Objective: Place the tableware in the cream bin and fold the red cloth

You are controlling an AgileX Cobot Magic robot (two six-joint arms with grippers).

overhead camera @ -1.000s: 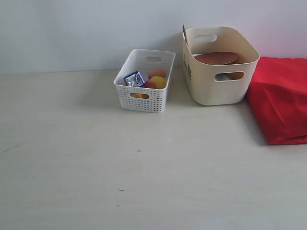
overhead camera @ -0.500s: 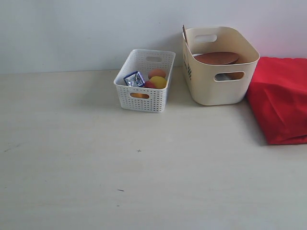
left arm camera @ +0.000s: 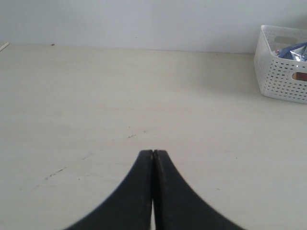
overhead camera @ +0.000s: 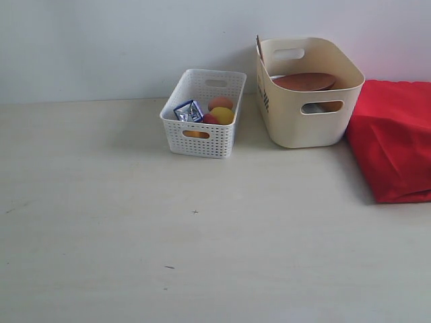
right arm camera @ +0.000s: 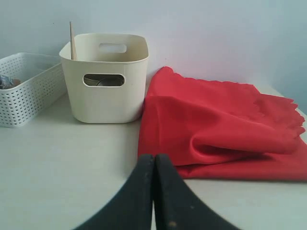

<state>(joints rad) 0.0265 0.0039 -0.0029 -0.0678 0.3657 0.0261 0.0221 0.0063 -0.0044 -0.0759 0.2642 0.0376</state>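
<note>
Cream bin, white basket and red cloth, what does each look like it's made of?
Cream bin: likely plastic, smooth matte walls, moulded rounded corners and handle cutouts.
White basket: likely rigid plastic, walls perforated in a regular grid.
Red cloth: fabric, matte, lying in soft folds with a scalloped edge.

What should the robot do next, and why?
Probably just stop and rest: the round brown wooden plate already sits inside the tall cream plastic bin, and the bright red cloth beside it looks folded. No tableware shows outside the bin.
</note>
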